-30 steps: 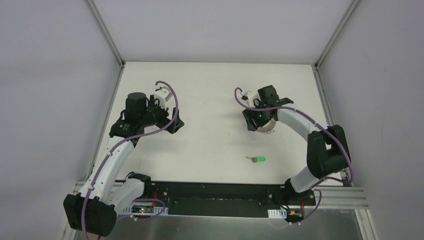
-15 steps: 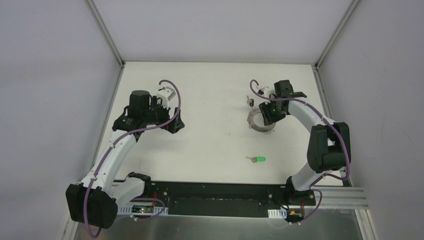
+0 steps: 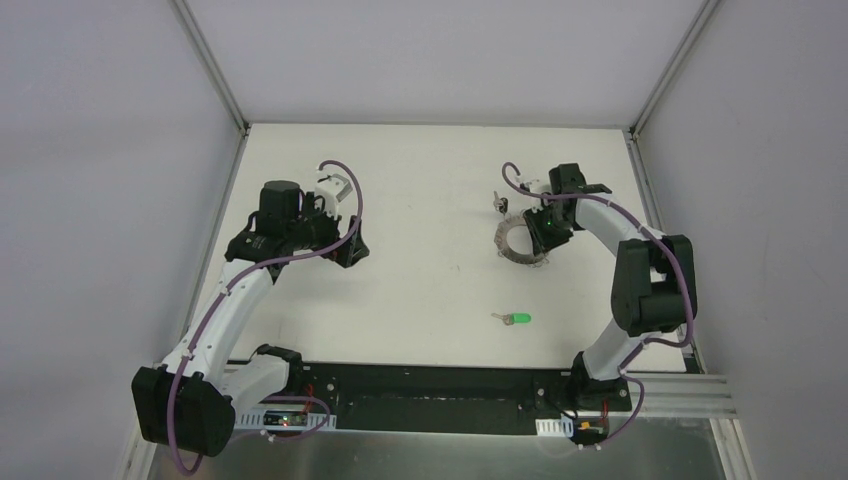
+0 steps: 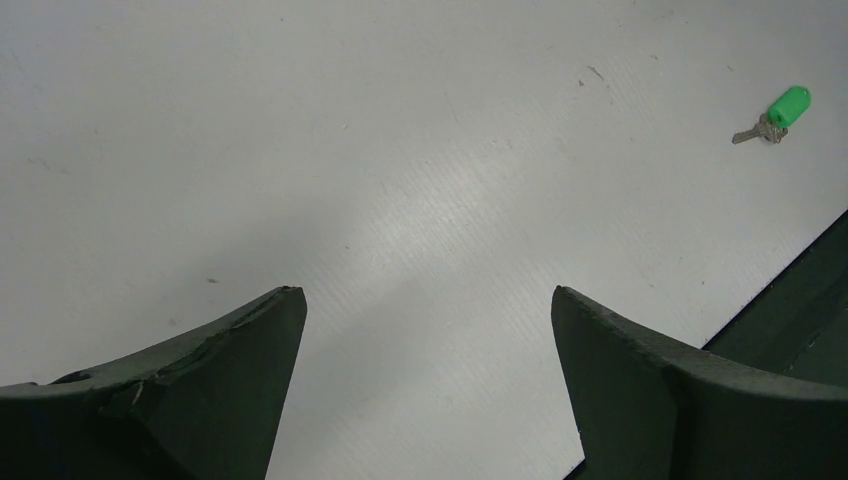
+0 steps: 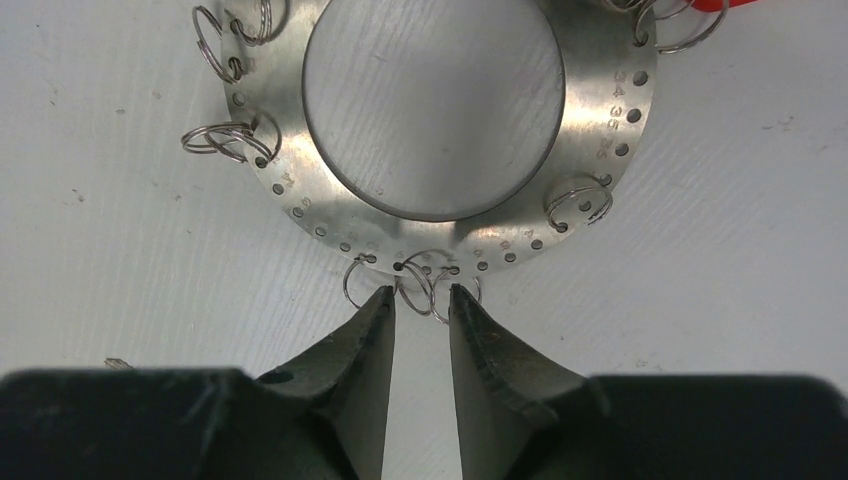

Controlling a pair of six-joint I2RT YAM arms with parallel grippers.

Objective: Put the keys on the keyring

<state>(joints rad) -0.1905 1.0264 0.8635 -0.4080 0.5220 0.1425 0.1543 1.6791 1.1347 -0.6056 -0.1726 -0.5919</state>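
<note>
Keyring point(image 5: 605, 130) flat, right gripper point(image 5: 421, 300) at rim

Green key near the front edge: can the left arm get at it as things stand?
Probably yes. The left gripper is open and empty, and only bare table lies between it and the green key; the right gripper is away at the keyring.

The left arm point(image 3: 215, 320) reaches along the left side and bends in toward the middle. The left gripper point(image 4: 425, 295) has its two fingers spread wide apart. The right arm point(image 3: 650, 290) folds at the elbow and reaches far. The right gripper point(image 5: 420, 292) points down, with only a thin gap between its fingers.
</note>
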